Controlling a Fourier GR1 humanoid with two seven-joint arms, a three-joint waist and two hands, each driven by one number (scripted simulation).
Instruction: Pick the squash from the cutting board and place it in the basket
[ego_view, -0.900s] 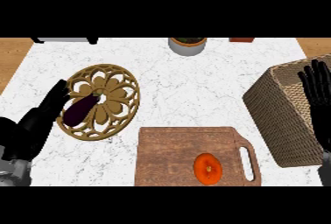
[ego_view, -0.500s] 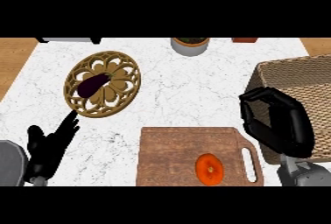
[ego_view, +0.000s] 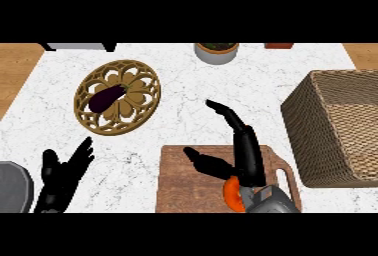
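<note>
The round orange squash (ego_view: 231, 193) lies on the brown wooden cutting board (ego_view: 184, 190), towards its lower right part near the handle cut-out. About half of it shows, because the wrist of the right hand (ego_view: 247, 150) covers the rest. That hand hangs over the board with its fingers stretched straight out towards the upper left and the thumb splayed off to the side, so it is spread and holds nothing. The fingertips reach past the board's far edge, over the white marbled counter (ego_view: 184, 90), which means the palm has overshot the squash.

The step in hand looks like the reach before the grasp. To do it well, the hand should draw back towards the robot until the palm sits over the squash, then lower and curl fingers and thumb round its widest part (a round thing can roll off flat wood if nudged from one side only). The woven wicker basket (ego_view: 304, 150) stands just beside the board on the right, so the carry is short but must clear its tall wall.

The left hand (ego_view: 59, 177) rests at the lower left, fingers spread and up.
</note>
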